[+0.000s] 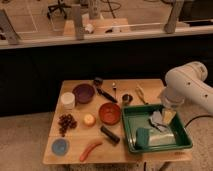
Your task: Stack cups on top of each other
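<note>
A small shiny steel cup (pixel 127 98) with a dark inside stands on the wooden table (pixel 75 150), just behind the green tray's back left corner. A low round light-blue cup (pixel 60 146) sits near the table's front left corner. The two cups are far apart. My white arm reaches in from the right, and my gripper (pixel 168 107) hangs over the tray's far right part, well right of the steel cup.
A white cylindrical container (pixel 68 100), a purple bowl (pixel 84 93), a red-brown bowl (pixel 109 113), grapes (pixel 65 123), an orange fruit (pixel 89 120), a carrot (pixel 90 148), a black bar (pixel 110 135) and utensils lie on the table. The tray holds cloths and a sponge.
</note>
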